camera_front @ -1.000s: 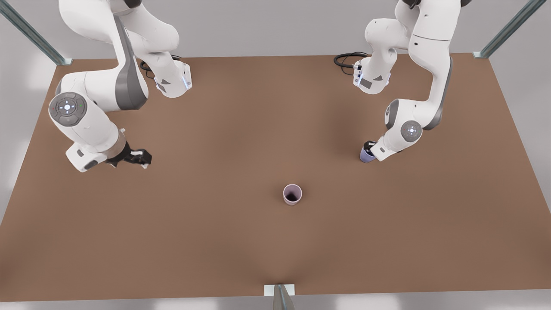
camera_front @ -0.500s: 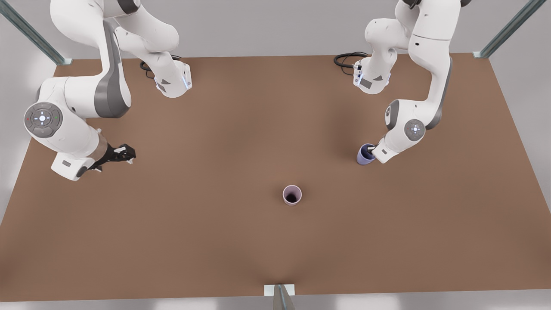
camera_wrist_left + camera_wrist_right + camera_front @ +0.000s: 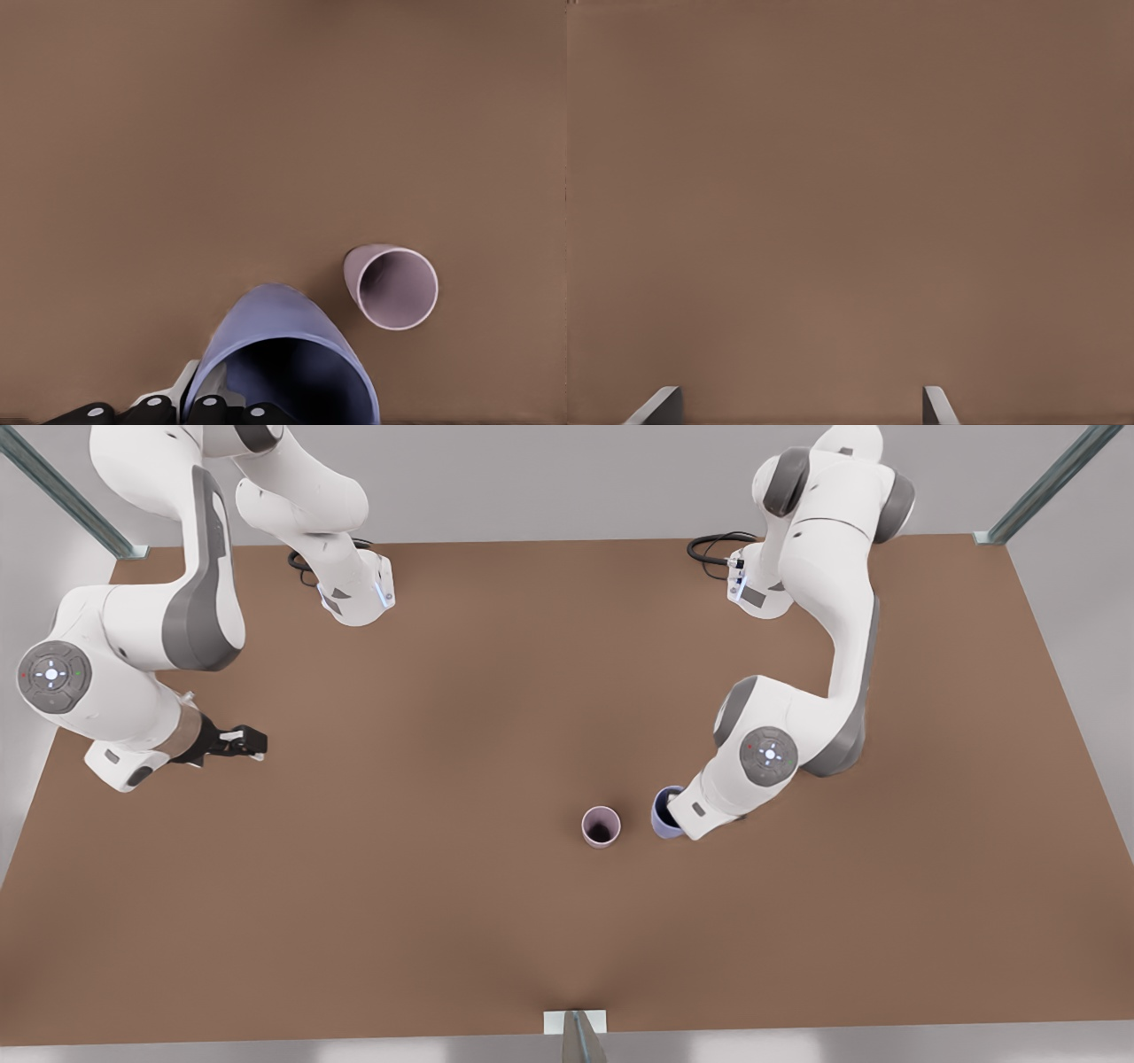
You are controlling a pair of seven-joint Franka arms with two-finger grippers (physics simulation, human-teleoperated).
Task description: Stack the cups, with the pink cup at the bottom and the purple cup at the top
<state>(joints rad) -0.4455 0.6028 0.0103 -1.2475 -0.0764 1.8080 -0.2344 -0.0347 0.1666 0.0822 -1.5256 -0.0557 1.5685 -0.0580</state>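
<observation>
1. Two cups are on view above the brown counter [image 3: 443,921]: the pink cup [image 3: 601,826] stands upright near the middle with its dark inside facing up, and the purple cup [image 3: 665,812] is just beside it, toward the front view's right.
2. The two cups are near each other but apart; a narrow strip of counter shows between them.
3. The left end effector [image 3: 675,816] belongs to the arm on the front view's right, whose white wrist reaches down to the purple cup's rim.
4. In the left wrist view the purple cup [image 3: 282,363] sits right at the left end effector [image 3: 205,400], pinched at its rim: one finger [image 3: 177,390] lies against the outside wall and the other dips into the dark inside.
5. The same wrist view shows the pink cup [image 3: 391,286] farther off on the counter [image 3: 221,133], open mouth visible, untouched.
6. Whether the purple cup's base touches the counter or is raised off it, I cannot tell.
7. The right end effector [image 3: 251,741] is on the front view's left, well apart from both cups, over bare counter; that arm waits.
8. In the right wrist view the right end effector [image 3: 799,405] has its two fingertips [image 3: 660,405] spread wide with nothing between them, over plain counter [image 3: 850,195].
</observation>
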